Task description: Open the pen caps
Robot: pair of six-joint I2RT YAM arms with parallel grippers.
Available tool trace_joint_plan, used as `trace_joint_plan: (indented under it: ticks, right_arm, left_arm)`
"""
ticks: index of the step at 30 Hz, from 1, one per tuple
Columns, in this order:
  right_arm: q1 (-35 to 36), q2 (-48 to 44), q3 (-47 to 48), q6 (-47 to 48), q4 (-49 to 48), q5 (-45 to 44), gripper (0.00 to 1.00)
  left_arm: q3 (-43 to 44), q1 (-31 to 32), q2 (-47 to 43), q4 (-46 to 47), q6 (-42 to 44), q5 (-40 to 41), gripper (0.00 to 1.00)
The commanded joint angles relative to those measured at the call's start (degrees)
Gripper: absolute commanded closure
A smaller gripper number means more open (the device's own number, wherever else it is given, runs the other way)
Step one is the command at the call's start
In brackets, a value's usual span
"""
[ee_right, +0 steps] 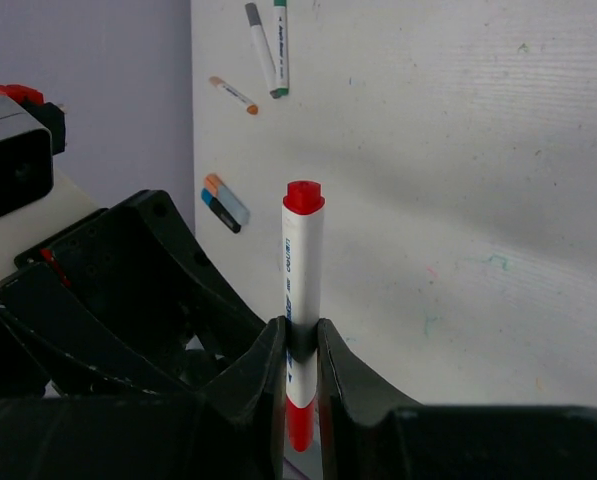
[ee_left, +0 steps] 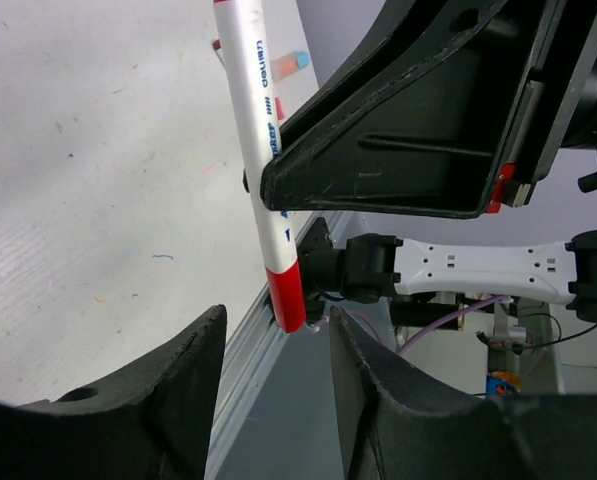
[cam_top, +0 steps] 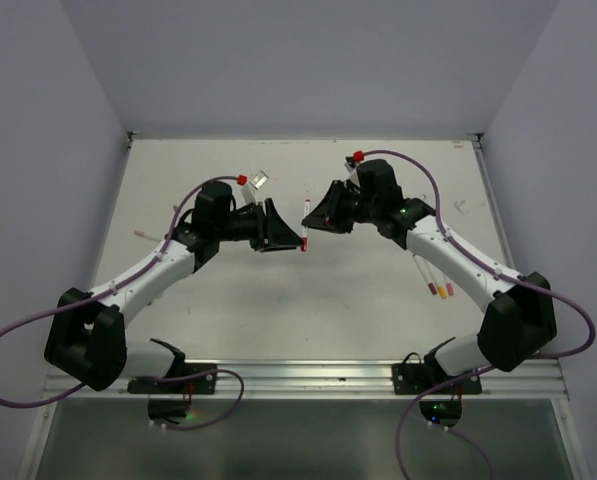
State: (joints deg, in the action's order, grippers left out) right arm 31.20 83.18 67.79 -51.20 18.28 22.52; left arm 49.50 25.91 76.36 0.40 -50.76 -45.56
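We have the right tool (ee_right: 300,332) clamped on the white barrel of a pen (ee_right: 302,260), about midway along it, so that both red ends lie outside the pinch. The pen hangs in the air above the desk (cam_top: 278,320), between the two arms. We judge that the mid-barrel hold is chosen to leave the capped end free for the other arm and to keep the pen from pivoting when the cap is pulled.

The red cap (ee_left: 285,290) is on the pen, at the end nearest the left tool (ee_left: 278,330). That tool is spread apart, its two fingers (ee_left: 168,400) standing to either side of the cap's tip and touching nothing. The cap sits just beyond them rather than between the pads. The step in hand looks to us like the approach before the pinch. The left tool would need to advance from the pen's side until the cap lies between its pads, close on it, then pull straight away from the right tool.

Other pens (cam_top: 433,282) with coloured ends lie on the desk beside the right arm, capped as far as we can tell.
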Motion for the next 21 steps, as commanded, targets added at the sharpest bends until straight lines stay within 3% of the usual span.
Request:
trace_joint_plan:
  ticks: [1,11,16,17,19,20,21]
  right_arm:
    - [0.79,-0.74,-0.03,-3.11,-4.66,1.65,1.00]
    - [1.32,0.06,-0.73,-5.13,-7.99,2.09,1.00]
    - [1.58,0.41,-1.17,-5.84,-8.97,2.88,1.00]
    - [1.67,0.49,-1.26,-5.84,-9.40,3.05,1.00]
    - [1.76,0.67,-1.43,-5.93,-9.84,3.58,1.00]
    - [1.76,0.85,-1.69,-5.84,-9.93,3.67,1.00]
    - [1.85,0.85,-1.78,-5.75,-10.19,3.75,1.00]
  left_arm:
    - [-0.10,0.37,-0.51,6.62,-2.67,-2.25,0.52]
    - [-2.74,0.72,-0.42,11.02,-5.93,-3.92,0.57]
    - [-3.18,0.81,-0.42,11.11,-5.93,-4.45,0.65]
    - [-3.26,0.81,-0.42,11.28,-6.01,-4.71,0.67]
    - [-3.09,0.72,0.19,11.46,-6.01,-4.97,0.94]
    - [-2.83,0.72,0.54,10.76,-6.01,-5.06,1.00]
    - [-2.56,0.72,1.07,9.97,-5.93,-4.98,1.00]
